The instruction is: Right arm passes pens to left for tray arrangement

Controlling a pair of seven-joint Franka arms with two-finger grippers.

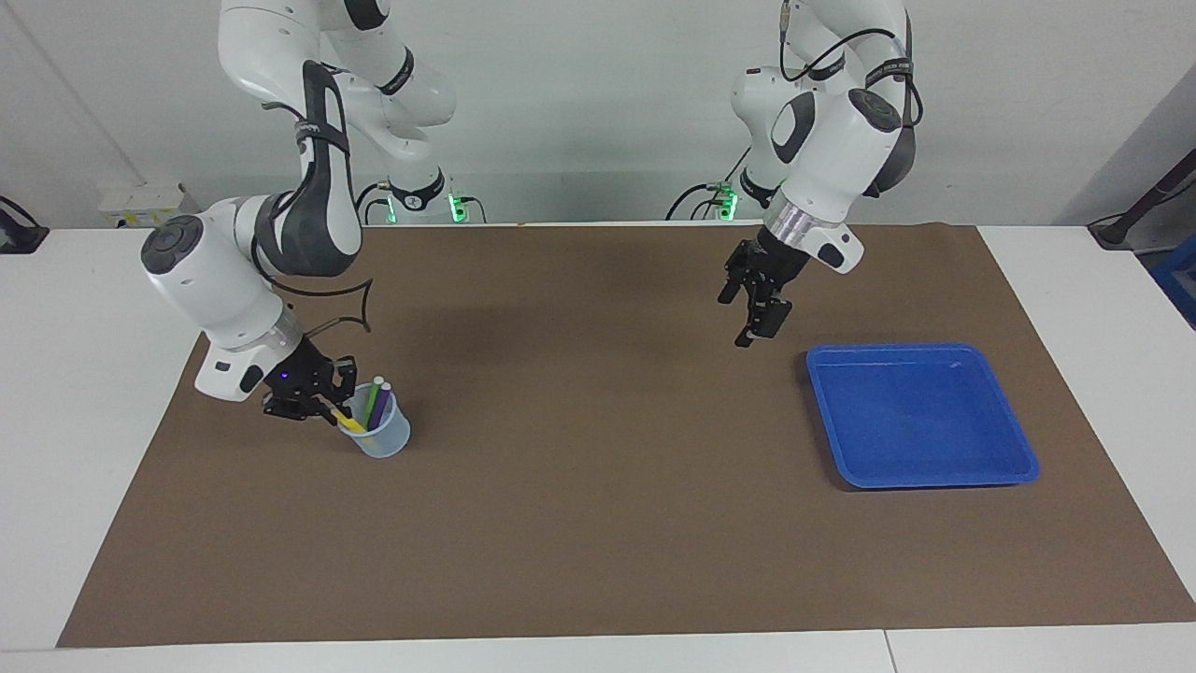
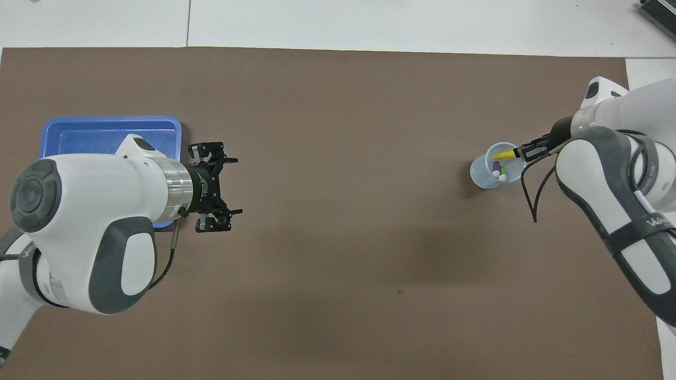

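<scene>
A small translucent cup stands on the brown mat toward the right arm's end of the table and holds the pens. My right gripper is at the cup's rim, shut on the upper end of the yellow pen, which leans out of the cup. The green pen and the purple pen stand upright inside. My left gripper hangs open and empty over the mat beside the blue tray.
The brown mat covers most of the white table. The tray lies at the left arm's end with nothing showing in it. A black cable loops from the right wrist near the cup.
</scene>
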